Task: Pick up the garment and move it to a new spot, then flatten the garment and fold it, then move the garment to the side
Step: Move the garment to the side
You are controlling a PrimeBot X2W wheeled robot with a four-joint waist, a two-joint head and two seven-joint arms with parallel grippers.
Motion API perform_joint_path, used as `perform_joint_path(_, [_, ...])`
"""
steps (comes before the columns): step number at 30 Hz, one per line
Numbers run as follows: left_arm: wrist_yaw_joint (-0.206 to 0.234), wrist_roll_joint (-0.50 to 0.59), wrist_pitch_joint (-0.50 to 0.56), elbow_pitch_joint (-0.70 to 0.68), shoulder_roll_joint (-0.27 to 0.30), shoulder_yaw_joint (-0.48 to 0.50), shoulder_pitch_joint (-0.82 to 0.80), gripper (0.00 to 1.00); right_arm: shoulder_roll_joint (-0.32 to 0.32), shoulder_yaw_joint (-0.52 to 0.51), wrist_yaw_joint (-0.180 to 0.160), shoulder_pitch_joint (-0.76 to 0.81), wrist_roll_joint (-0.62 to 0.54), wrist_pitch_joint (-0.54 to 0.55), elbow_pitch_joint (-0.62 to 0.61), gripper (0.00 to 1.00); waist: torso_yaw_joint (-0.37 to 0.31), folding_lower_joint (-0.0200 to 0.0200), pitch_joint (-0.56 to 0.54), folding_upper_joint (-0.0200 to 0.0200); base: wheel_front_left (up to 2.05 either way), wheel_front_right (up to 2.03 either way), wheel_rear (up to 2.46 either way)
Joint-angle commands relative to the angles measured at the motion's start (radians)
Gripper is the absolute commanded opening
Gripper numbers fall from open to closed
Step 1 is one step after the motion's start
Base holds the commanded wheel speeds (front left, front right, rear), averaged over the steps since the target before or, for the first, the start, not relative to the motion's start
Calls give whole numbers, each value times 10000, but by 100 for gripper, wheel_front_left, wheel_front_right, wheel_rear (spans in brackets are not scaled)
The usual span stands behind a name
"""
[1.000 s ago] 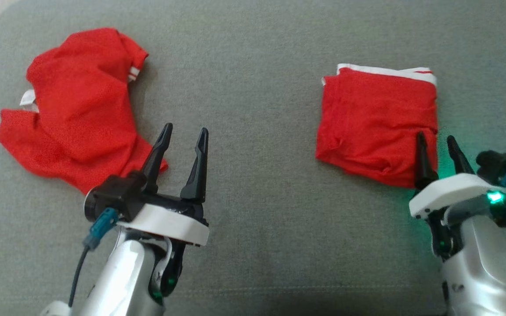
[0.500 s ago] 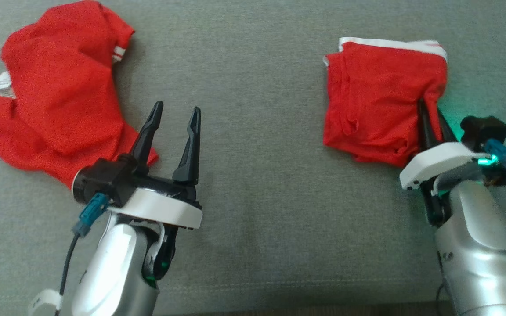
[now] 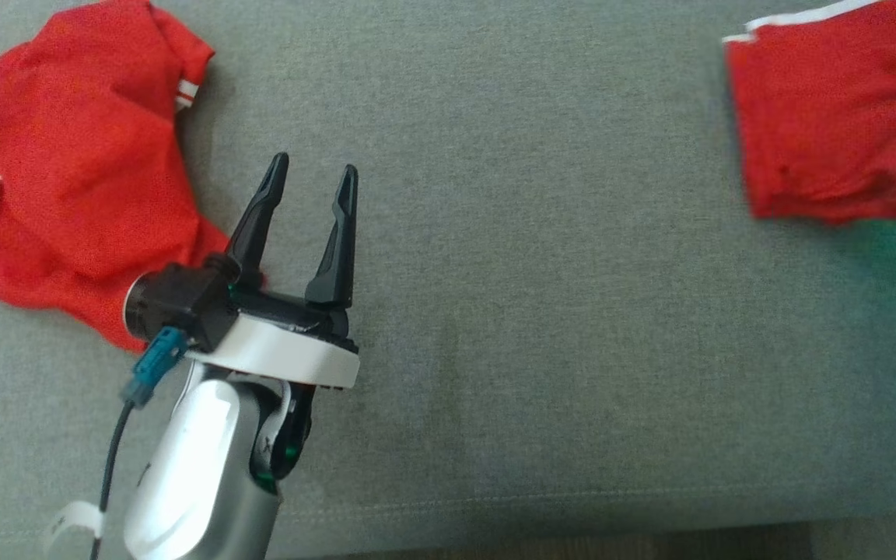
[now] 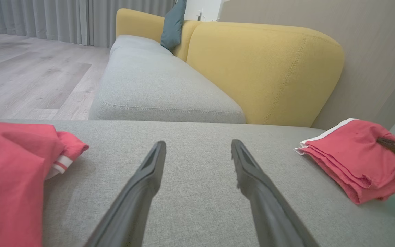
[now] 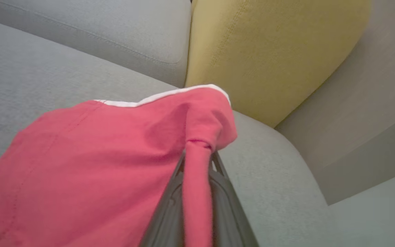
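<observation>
Folded red garment (image 5: 91, 161), white trim along its far edge, lies on the grey cushion (image 3: 533, 311) with one fold of cloth pinched up between the fingers of the right gripper (image 5: 197, 164). Jaws closed tight on that fold; the rest of the garment spreads to the left of the fingers in the right wrist view. Yellow sofa back (image 5: 269, 51) stands just beyond the gripper tip. Well apart, the left gripper (image 3: 308, 183) hovers over bare cushion, fingers spread wide, holding nothing. Crumpled red garment (image 3: 75, 171) lies just beside its left finger, a white-striped cuff facing the gap. Teal pillow (image 4: 173, 24) sits far ahead.
</observation>
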Motion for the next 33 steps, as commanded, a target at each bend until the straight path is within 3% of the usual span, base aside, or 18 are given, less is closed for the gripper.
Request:
perform_joint_path(1, [-27, -73, -122, -398, 51, 273, -274, 100, -363, 31, 65, -263, 38, 103, -428, 0, 57, -1, 44, 0, 0, 0, 0])
perform_joint_path(8, [-13, -128, -122, -459, 51, 291, -270, 100, -1007, -571, 65, -211, 135, 530, -965, 0, 222, -1, 172, 0, 0, 0, 0])
perform_joint_path(18, [-21, -61, -122, -458, 51, 354, -271, 100, -883, -695, 65, 5, 323, 680, -1558, 0, 172, -1, 223, 0, 0, 0, 0])
perform_joint_path(19, [-26, -55, -122, -450, 51, 355, -273, 100, -859, -700, 65, 33, 344, 661, -1601, 15, 166, -1, 212, 0, 0, 0, 0])
perform_joint_path(20, [-29, -53, -122, -443, 51, 351, -275, 100, -850, -696, 65, 49, 372, 642, -1622, 47, 163, -1, 202, 0, 0, 0, 0])
perform_joint_path(21, [-32, -55, -122, -437, 51, 345, -276, 100, -836, -698, 65, 51, 403, 608, -1645, 100, 159, -1, 189, 0, 0, 0, 0])
perform_joint_path(33, [-20, -171, -122, -313, 51, 239, -190, 100, -546, -839, 65, 106, 433, 516, -2100, 100, 254, -1, -181, 0, 0, 0, 0])
